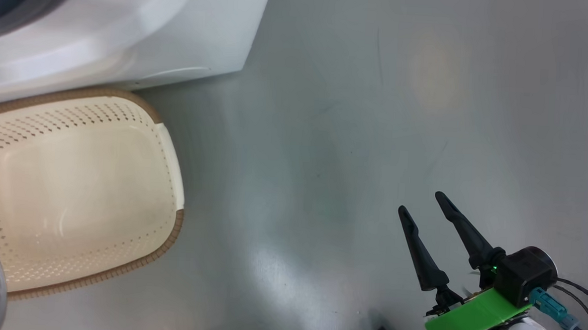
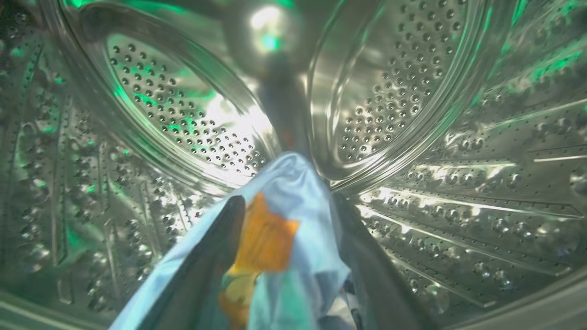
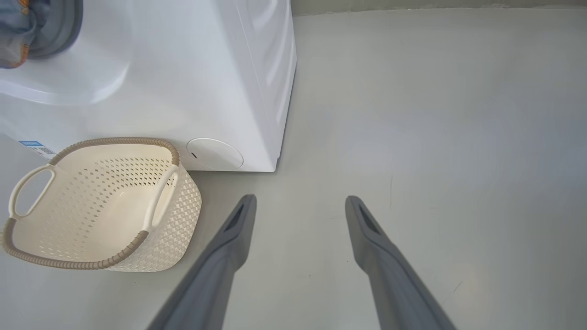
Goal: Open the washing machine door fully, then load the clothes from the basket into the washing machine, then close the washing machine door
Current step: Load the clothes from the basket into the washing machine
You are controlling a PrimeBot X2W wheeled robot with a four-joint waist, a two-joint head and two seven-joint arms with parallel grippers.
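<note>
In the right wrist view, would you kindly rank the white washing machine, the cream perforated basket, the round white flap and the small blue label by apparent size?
1. white washing machine
2. cream perforated basket, which sits nearer the camera
3. round white flap
4. small blue label

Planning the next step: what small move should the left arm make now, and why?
Probably draw the left gripper straight back out of the steel perforated drum: its jaws stand apart, the light blue orange-printed cloth drapes between them, and the cream perforated basket looks empty.

head: down at floor (image 1: 351,138) | left wrist: close inside drum (image 2: 458,206) | right wrist+head: share basket (image 3: 124,174), washing machine (image 3: 206,68)
</note>
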